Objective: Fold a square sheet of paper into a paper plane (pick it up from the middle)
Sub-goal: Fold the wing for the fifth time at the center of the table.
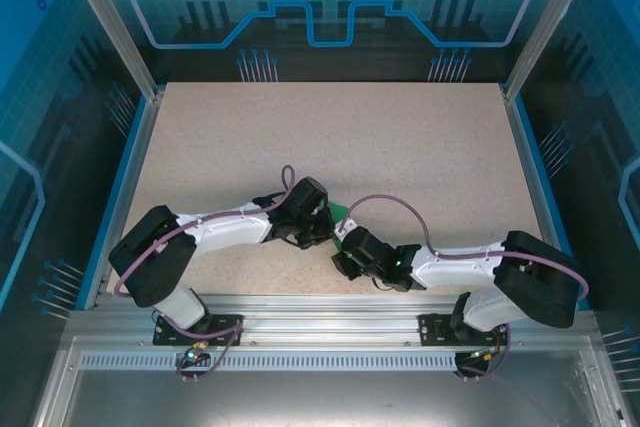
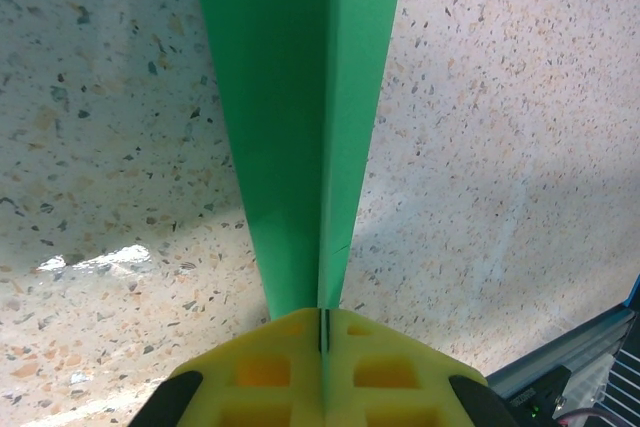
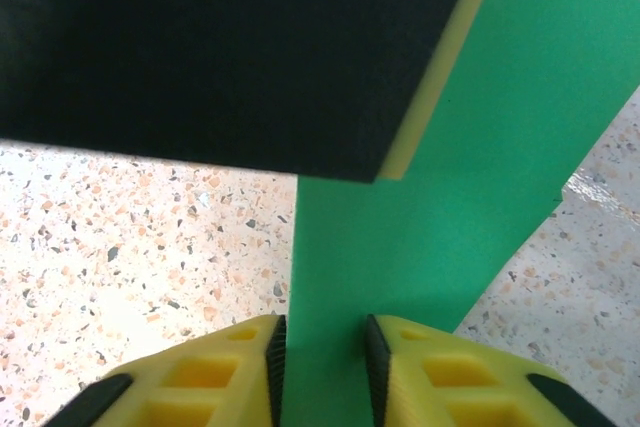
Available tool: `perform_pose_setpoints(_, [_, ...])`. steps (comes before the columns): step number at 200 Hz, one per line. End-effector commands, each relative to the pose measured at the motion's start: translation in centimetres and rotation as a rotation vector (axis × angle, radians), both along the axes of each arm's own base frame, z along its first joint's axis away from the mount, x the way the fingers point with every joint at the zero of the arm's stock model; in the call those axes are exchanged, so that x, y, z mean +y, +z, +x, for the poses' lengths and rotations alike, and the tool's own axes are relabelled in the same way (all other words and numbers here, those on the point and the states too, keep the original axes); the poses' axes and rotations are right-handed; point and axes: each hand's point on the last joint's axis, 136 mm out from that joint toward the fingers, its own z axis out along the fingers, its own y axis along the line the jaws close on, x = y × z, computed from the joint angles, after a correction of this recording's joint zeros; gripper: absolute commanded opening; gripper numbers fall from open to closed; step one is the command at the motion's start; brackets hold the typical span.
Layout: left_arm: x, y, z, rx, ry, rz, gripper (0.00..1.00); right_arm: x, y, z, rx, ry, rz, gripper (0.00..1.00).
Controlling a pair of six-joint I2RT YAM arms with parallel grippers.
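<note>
- Right now the left gripper is clenched on the folded green paper. Its yellow fingers meet with no gap, and the narrow end of the paper is pinched between them.
- From that pinch the paper widens away from the gripper, with a straight crease running along its length and the speckled worktop behind it.
- The right gripper has its jaws a little apart, and green paper fills the gap between them. I cannot tell whether the pads press on it or merely stand either side.
- From above I see the two grippers close together at the near middle of the worktop, with a small green corner of the paper showing just beyond them.
</note>
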Motion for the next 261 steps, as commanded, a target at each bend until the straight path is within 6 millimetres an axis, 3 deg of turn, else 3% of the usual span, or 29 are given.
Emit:
perform_pose_setpoints(1, [0.5, -1.1, -0.5, 0.039, -0.017, 0.045, 0.05, 1.3, 2.0, 0.5, -0.041, -0.024, 0.094, 0.23])
perform_pose_setpoints(54, [0.5, -0.8, -0.5, 0.031, -0.023, 0.045, 0.13, 0.9, 0.9, 0.2, 0.044, -0.032, 0.124, 0.13])
perform_pose_setpoints(101, [0.9, 1.0, -0.2, -0.017, -0.016, 0.042, 0.45, 0.6, -0.2, -0.3, 0.143, -0.026, 0.194, 0.12])
perform_pose_setpoints(159, [2.0, 2.4, -0.2, -0.068, 0.016, 0.029, 0.66, 0.3, -0.8, -0.1, 0.195, -0.034, 0.257, 0.13])
perform_pose_setpoints(183, [1.8, 2.9, -0.1, -0.099, 0.018, -0.009, 0.66, 0.4, -1.2, -0.2, 0.237, -0.033, 0.281, 0.13])
perform_pose_setpoints(230, [1.0, 3.2, 0.1, -0.137, 0.0, -0.079, 0.47, 0.4, -2.2, 0.0, 0.365, -0.074, 0.37, 0.13])
perform_pose_setpoints(261, [0.7, 2.6, 0.2, -0.131, -0.005, -0.089, 0.44, 0.2, -2.4, 0.2, 0.42, -0.103, 0.419, 0.12])
